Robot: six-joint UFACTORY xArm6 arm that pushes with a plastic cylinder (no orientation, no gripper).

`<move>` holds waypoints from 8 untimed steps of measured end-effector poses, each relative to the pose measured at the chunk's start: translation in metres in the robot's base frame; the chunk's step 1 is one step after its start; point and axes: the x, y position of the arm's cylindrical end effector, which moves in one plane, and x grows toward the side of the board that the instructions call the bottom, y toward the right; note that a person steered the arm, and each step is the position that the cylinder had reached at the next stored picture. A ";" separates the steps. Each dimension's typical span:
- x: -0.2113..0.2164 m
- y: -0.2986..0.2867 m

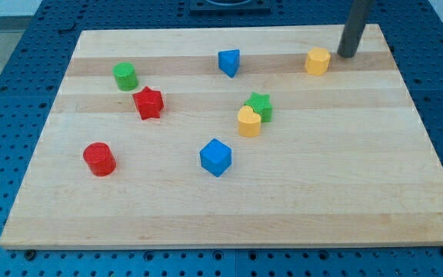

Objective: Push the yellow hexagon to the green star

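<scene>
The yellow hexagon (318, 61) sits near the view's top right of the wooden board. The green star (260, 106) is in the middle of the board, below and to the left of the hexagon. A yellow heart (248, 121) touches the star's lower left side. My tip (347, 55) is down on the board just right of the yellow hexagon, a small gap apart from it. The dark rod rises from the tip out of the view's top.
A blue triangle-like block (229, 62) lies left of the hexagon. A green cylinder (125, 76) and a red star (148, 103) are at the left. A red cylinder (99, 159) and a blue cube (215, 157) lie lower down. The board's right edge (418, 115) is near.
</scene>
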 end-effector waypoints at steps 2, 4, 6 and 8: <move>0.028 -0.059; 0.059 -0.066; 0.034 0.006; 0.059 -0.019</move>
